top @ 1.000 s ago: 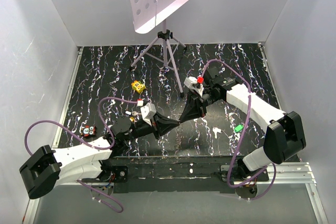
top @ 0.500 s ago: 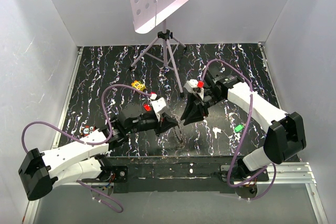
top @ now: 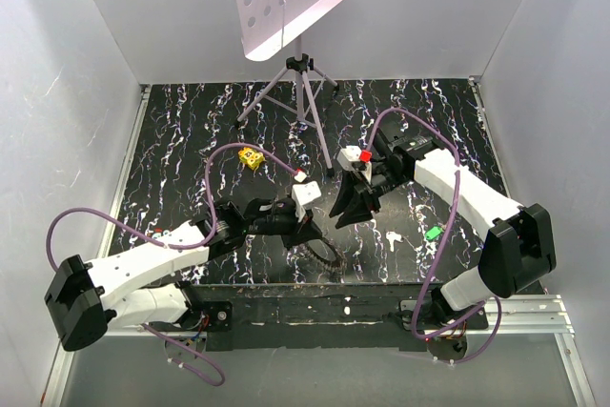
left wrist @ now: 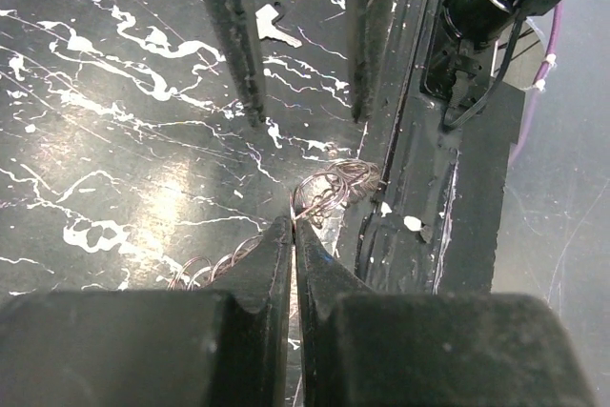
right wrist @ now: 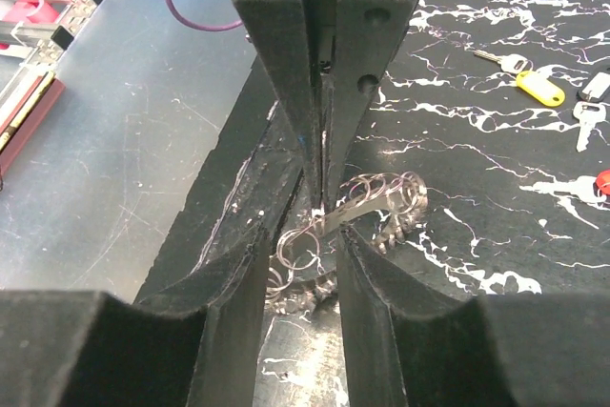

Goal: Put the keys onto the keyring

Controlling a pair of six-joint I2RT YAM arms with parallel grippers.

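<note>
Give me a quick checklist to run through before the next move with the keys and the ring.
1. Left end effector shut on the ring: ok.
2. Right end effector holding a key: not ok, open with no key in it.
3. Loose key in sight to fetch: ok, yellow key lies on the table.
4. Ring lifted off the table: ok.
5. Gap in the ring spread open: cannot tell.

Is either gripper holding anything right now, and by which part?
The left gripper is shut on the keyring, pinching a thin strand at its edge. The right gripper is open and grips nothing.
</note>
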